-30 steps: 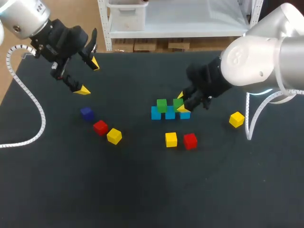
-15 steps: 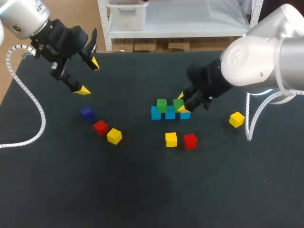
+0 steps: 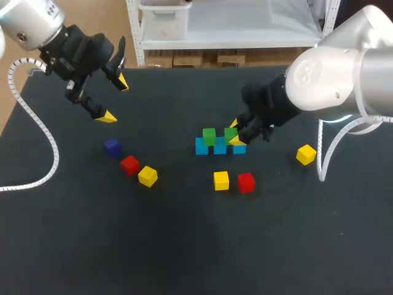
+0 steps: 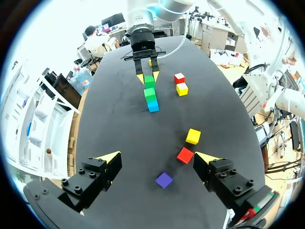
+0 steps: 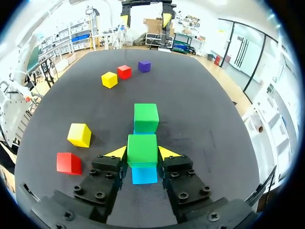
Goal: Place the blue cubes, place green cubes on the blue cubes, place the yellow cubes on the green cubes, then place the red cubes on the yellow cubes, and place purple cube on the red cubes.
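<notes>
From above, the left claw [image 3: 115,98] hangs over the far left corner of the bench [image 3: 184,246], its fingers spread wide with nothing between them. Near the middle, three blue cubes [image 3: 220,147] lie in a row running left to right. The second green cube [image 3: 209,136] sits on the left part of the row. The right claw [image 3: 234,132] is closed on the held green cube [image 3: 231,134] over the right part of the row. Whether that cube already rests fully on the blue is hard to tell. To the left lie the purple cube [image 3: 112,146], the left red cube [image 3: 129,165] and the left yellow cube [image 3: 147,176]. Nearer than the row are the middle yellow cube [image 3: 221,180] and the middle red cube [image 3: 246,182], just beside each other. The right yellow cube [image 3: 306,154] sits apart at the right.

From the left wrist, the left claw [image 4: 157,157] gapes. The purple cube [image 4: 164,180] is under it, and the left red cube [image 4: 185,155] and left yellow cube [image 4: 193,136] are just ahead. Farther ahead, the right claw [image 4: 147,76] is at the held green cube [image 4: 149,82].

From the right wrist, both fingers of the right claw [image 5: 143,152] press the sides of the held green cube [image 5: 142,149]. A blue cube [image 5: 144,175] is below it and the second green cube [image 5: 146,117] just ahead.
</notes>
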